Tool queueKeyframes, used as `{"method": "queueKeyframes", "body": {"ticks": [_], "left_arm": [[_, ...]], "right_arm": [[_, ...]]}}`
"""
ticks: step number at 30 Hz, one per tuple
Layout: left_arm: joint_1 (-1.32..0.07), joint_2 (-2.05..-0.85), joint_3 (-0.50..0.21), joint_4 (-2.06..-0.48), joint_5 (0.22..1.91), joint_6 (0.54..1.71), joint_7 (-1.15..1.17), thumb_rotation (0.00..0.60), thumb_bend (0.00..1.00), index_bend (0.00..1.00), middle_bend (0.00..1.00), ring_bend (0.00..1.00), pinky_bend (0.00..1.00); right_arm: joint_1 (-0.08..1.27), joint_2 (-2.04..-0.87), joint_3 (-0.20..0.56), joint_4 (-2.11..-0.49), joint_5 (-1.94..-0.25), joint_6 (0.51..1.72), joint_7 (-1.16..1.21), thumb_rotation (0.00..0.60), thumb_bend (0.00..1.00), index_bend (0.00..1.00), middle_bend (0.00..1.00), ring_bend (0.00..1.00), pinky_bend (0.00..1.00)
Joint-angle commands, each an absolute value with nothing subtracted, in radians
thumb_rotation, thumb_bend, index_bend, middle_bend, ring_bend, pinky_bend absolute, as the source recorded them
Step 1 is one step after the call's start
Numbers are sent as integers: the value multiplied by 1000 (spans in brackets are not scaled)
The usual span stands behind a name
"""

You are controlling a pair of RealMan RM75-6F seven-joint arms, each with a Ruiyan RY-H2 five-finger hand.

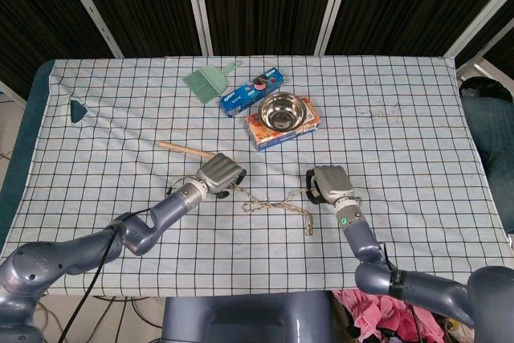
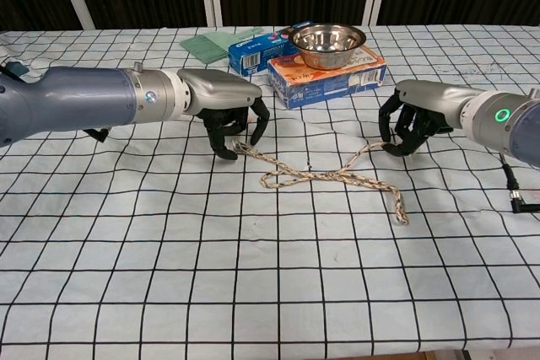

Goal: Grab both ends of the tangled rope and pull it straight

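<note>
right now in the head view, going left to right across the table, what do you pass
dark green wedge → wooden stick → green dustpan → left hand → rope → right hand. The blue box, steel bowl and orange box overlap in the middle, so I leave them out.

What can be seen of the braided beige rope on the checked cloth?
The braided beige rope is thin, speckled tan and slack on the checked tablecloth. It runs from the left hand, whose fingertips reach its end, through a doubled kink, up to the curled right hand; a loose tail trails toward the table's front edge.
</note>
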State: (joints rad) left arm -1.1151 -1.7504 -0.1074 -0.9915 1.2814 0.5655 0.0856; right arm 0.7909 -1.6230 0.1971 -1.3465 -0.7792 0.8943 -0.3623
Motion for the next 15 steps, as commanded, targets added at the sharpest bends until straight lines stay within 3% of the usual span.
{"method": "queueKeyframes", "body": {"ticks": [1, 15], "left_arm": [[-1117, -1759, -110, -981, 1288, 565, 70, 600, 290, 496, 857, 789, 684], [-1121, -1788, -108, -931, 1309, 556, 48, 600, 325, 519, 867, 795, 687]], "right_arm": [[790, -1628, 202, -1345, -772, 902, -367, 600, 413, 629, 846, 1000, 921], [788, -1629, 212, -1350, -734, 904, -385, 600, 414, 629, 846, 1000, 921]]}}
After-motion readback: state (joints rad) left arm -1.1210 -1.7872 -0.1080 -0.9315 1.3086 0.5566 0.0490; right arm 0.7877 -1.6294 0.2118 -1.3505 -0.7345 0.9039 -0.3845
